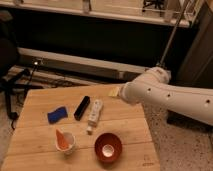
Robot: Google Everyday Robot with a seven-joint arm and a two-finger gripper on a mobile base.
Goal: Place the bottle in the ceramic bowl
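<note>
- Bottle (94, 113) lies flat in the middle of the desk (30, 150), just right of a black bar (82, 107).
- Ceramic bowl (108, 147) sits nearer, by the bottle's cap end.
- Gripper (120, 93) hangs over the far right desk edge, apart from the bottle; wide or closed, I cannot tell.

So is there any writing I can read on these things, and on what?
No text can be read.
Bottle label: too blurred.
Small mark at the table's near corner: too small.
Gripper, at the table's far edge: no text shows.
</note>
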